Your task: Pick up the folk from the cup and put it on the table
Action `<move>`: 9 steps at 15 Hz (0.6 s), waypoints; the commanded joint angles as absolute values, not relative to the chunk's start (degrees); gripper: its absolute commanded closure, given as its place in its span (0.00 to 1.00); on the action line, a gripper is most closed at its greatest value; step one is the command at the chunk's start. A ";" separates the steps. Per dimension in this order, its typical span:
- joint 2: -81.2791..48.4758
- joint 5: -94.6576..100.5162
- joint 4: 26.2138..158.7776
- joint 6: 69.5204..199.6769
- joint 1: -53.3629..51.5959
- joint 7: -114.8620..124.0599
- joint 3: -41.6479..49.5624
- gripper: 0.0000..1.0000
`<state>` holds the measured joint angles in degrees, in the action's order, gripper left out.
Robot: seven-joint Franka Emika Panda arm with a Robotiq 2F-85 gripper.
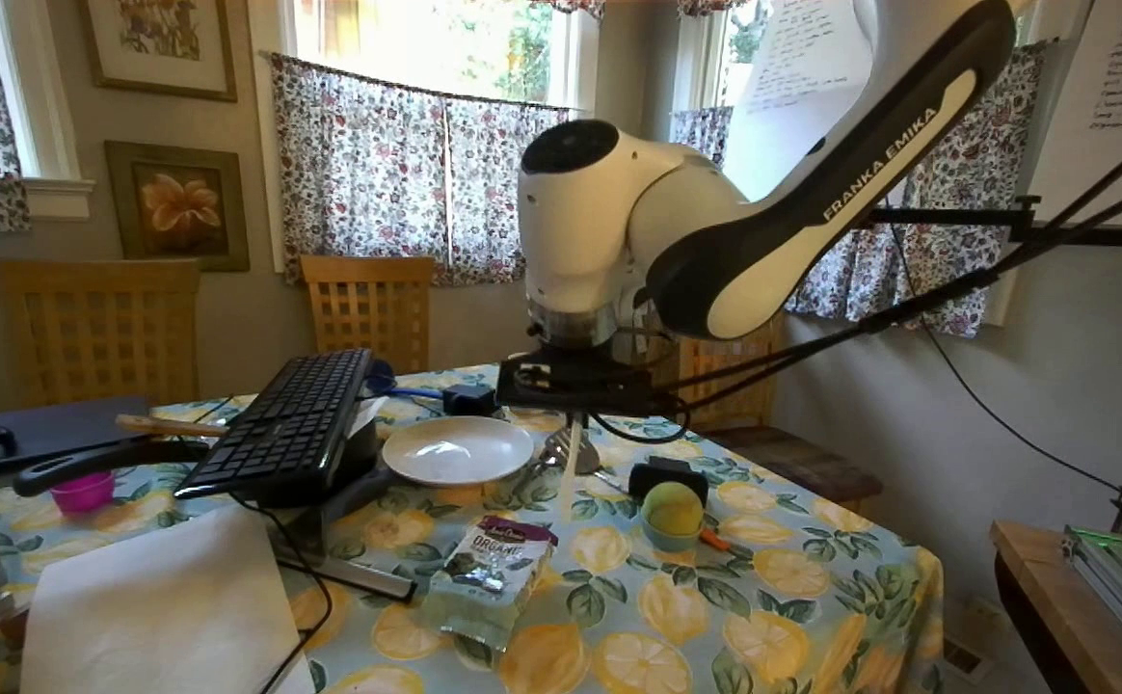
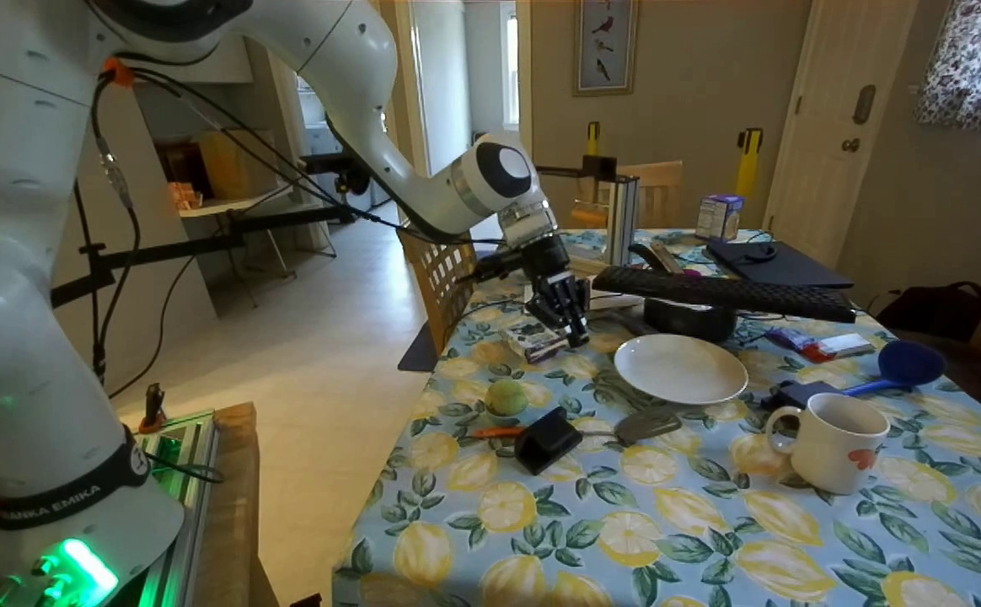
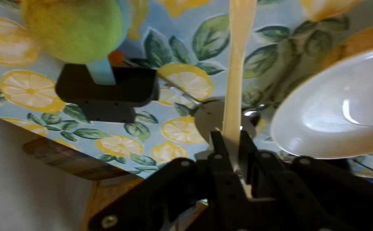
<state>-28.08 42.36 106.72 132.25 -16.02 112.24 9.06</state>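
Observation:
A long, pale cream fork [image 3: 236,67] is pinched between the two fingertips of my gripper [image 3: 231,141]. Its handle runs up and out of the wrist view, while its other end is mostly hidden in the jaws. In an exterior view the fork [image 1: 569,472] hangs almost upright under the gripper [image 1: 575,410], over the lemon-print table [image 1: 638,598]; its gap to the cloth cannot be judged. The cup [image 2: 832,443], a white mug with a handle and a red heart, stands on the table well away from the gripper [image 2: 576,340], and nothing sticks out of it.
Below the gripper lies a spatula [image 3: 205,120], with the white plate [image 1: 458,451] beside it. A black block [image 2: 547,440], a green ball [image 1: 673,508] and a snack bag [image 1: 492,578] sit close by. A keyboard [image 1: 281,414] and a blue ladle [image 2: 910,362] also occupy the table.

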 commanded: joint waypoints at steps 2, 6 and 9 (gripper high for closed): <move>-26.05 43.17 105.06 138.71 -15.16 108.05 4.62 0.96; -24.55 42.05 108.00 142.05 -15.86 106.56 2.18 0.96; -23.26 41.72 109.73 136.86 -17.24 104.99 1.00 0.96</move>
<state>-26.41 42.34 105.98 139.98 -16.42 106.84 1.88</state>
